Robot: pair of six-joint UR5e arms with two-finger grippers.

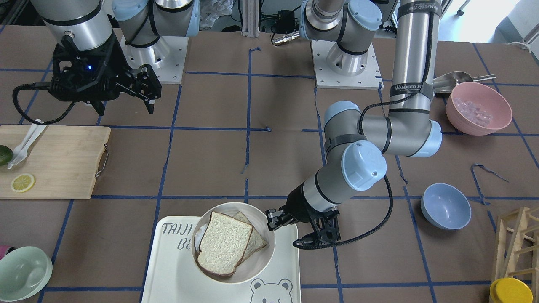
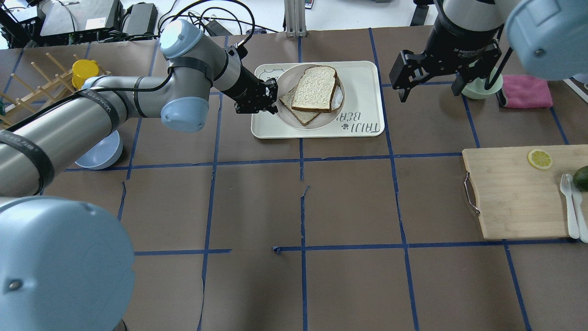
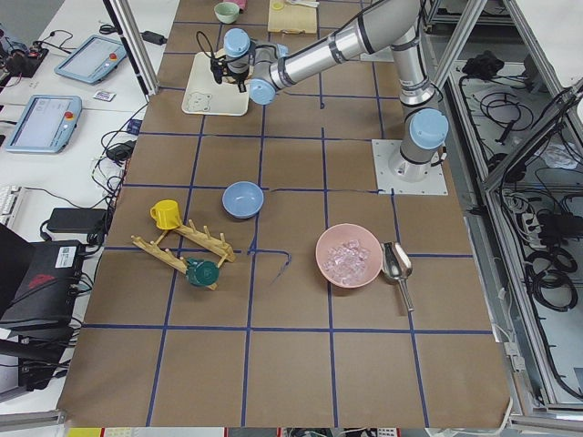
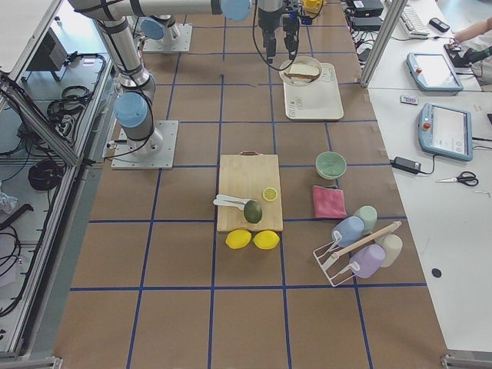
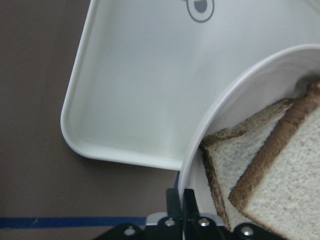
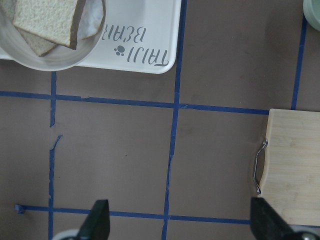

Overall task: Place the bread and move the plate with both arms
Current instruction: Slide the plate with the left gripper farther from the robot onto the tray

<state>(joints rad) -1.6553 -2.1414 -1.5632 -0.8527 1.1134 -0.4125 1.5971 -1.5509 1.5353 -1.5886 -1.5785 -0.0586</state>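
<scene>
The bread point(image 2: 314, 88) is a large pale slice with a brown crust. It lies on top of a smaller slice point(image 2: 299, 111) in the round cream plate point(image 2: 321, 122), which is over the white bear-print tray point(image 2: 363, 78). My left gripper point(image 2: 272, 95) is shut on the plate's rim on its left side. The left wrist view shows the fingers point(image 5: 182, 200) pinching the rim point(image 5: 210, 120). I cannot tell whether the plate is lifted off the tray. My right gripper point(image 2: 430, 89) is open and empty, hanging above the table to the right of the tray, with its fingers point(image 6: 100, 220) wide apart.
A wooden cutting board point(image 2: 514, 193) with a lemon slice point(image 2: 539, 159) and white cutlery lies at the right. A blue bowl point(image 2: 98, 154) and a wooden rack point(image 2: 41, 87) are at the left. A pale green bowl point(image 1: 23, 273) and a pink cloth point(image 2: 527, 91) are beyond the right gripper. A pink bowl point(image 1: 478, 108) is near the left arm's base.
</scene>
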